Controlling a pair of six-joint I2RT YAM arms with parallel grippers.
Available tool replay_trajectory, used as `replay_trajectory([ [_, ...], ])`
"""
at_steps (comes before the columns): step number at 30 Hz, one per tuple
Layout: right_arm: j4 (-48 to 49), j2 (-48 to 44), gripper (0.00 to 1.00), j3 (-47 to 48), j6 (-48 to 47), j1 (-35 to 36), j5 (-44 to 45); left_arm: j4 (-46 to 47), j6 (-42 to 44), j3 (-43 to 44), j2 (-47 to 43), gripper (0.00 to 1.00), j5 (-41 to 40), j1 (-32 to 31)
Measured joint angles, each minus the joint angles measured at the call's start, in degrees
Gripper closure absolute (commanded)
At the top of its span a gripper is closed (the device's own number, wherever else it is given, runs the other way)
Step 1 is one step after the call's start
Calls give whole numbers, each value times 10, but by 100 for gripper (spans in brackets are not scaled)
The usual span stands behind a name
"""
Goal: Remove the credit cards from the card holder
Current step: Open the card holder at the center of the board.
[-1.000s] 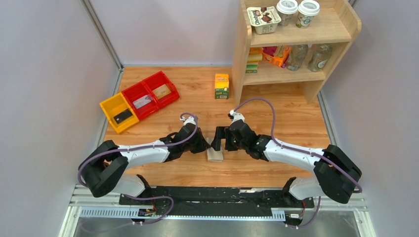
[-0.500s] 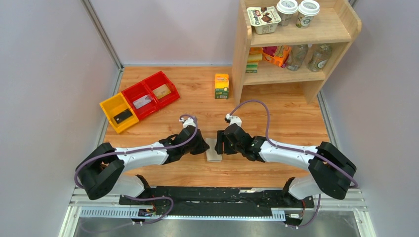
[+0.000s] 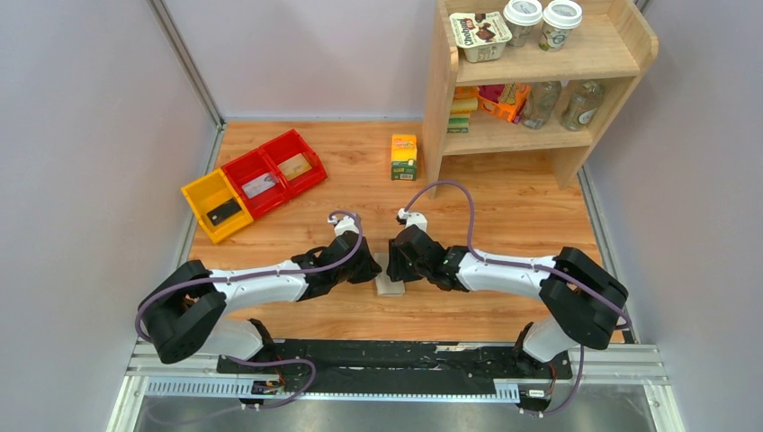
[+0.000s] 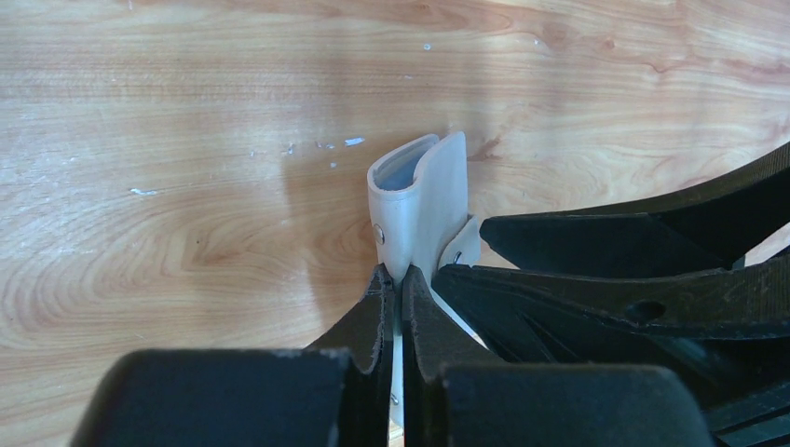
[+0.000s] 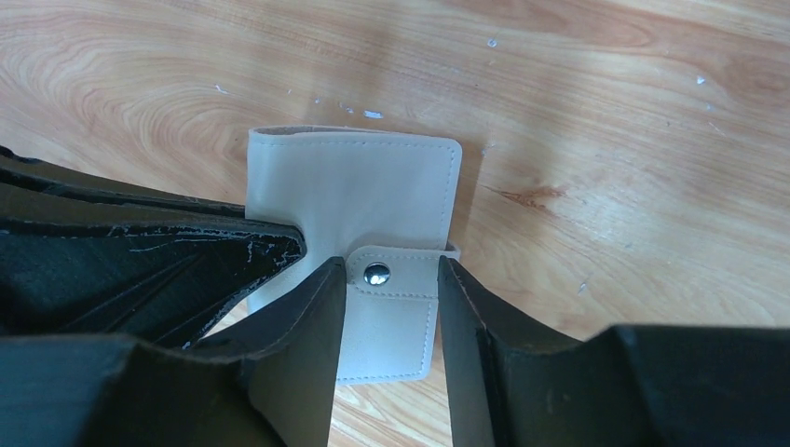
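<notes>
The card holder (image 3: pixel 390 280) is a pale beige folded wallet standing on edge on the wooden table between my two arms. In the left wrist view its fold (image 4: pixel 416 191) shows a light blue lining. My left gripper (image 4: pixel 399 279) is shut on one flap of it. My right gripper (image 5: pixel 391 268) is open, its jaws close on either side of the closing tab (image 5: pixel 396 307) with its metal snap. No credit cards show inside the holder. Flat credit cards lie in the bins: a grey one, a tan one and a dark one (image 3: pixel 222 213).
A yellow bin (image 3: pixel 194 193) and two red bins (image 3: pixel 241 163) sit at the back left. A small yellow-green carton (image 3: pixel 404 157) stands near a wooden shelf (image 3: pixel 438 108) at the back right that holds cups, bottles and boxes. Grey walls close in both sides.
My right arm has moved left onto the card holder and its jaws have narrowed from wide open to flank the tab. The left gripper stays shut on the holder.
</notes>
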Motion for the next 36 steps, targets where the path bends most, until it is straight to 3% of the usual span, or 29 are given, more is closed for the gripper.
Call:
replay_trajectory([
  [7, 5, 18, 62, 10, 0, 1, -7, -11, 2, 0, 0, 100, -11, -2],
  [19, -16, 22, 95, 28, 12, 10, 26, -16, 4, 0, -10, 100, -23, -7],
  [23, -36, 22, 99, 31, 19, 8, 66, -35, 6, 0, -44, 100, -31, -9],
  [27, -54, 19, 96, 29, 21, 7, 96, -47, 9, -6, -81, 100, -44, -9],
  [29, -57, 13, 90, 21, 24, 6, 103, -49, 10, -12, -91, 100, -49, -9],
  [32, -55, -10, 70, 1, 26, 3, 107, -50, 15, -16, -97, 100, -52, -9],
  [36, -38, -49, 51, -32, 27, -7, 101, -51, 23, -19, -97, 100, -52, -9],
])
